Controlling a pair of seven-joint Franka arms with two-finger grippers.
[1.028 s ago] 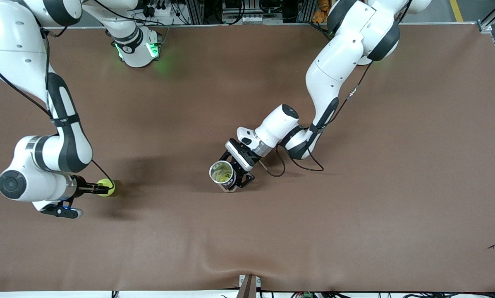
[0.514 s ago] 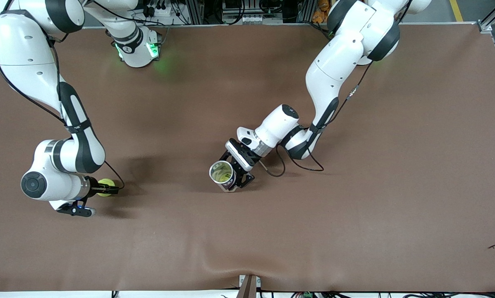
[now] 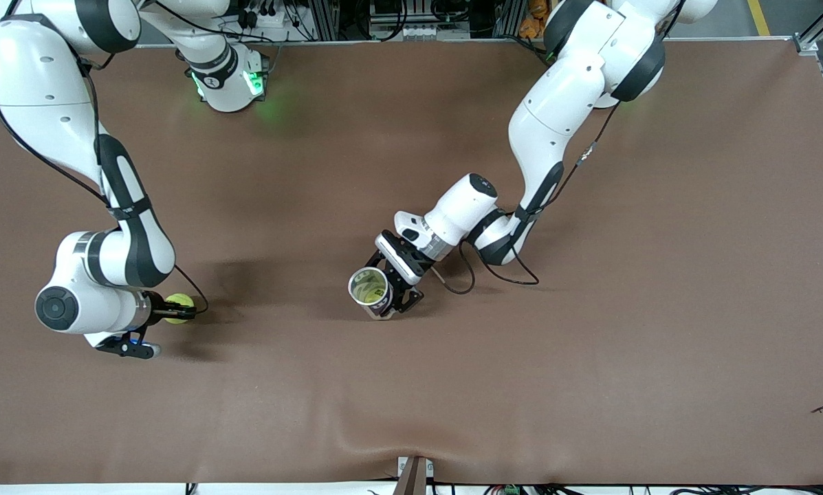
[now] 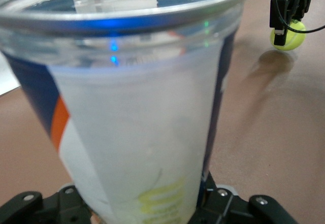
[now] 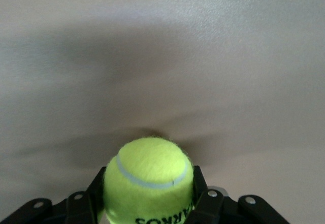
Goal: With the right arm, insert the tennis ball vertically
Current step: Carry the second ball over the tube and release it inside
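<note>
— Toward the right arm's end of the table (image 3: 590, 357), what has the right gripper (image 3: 177, 309) got?

— Its fingers (image 5: 200, 196) are clamped on the yellow-green tennis ball (image 3: 178, 307), low at the brown surface.

— And near the table's middle?

— The left gripper (image 3: 392, 297) grasps a clear tennis-ball can (image 3: 371, 289), which stands upright with its mouth open, well apart from the ball.

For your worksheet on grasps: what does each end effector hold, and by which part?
Right end effector: tennis ball, gripped across its sides. Left end effector: open can, held at its lower body.
</note>
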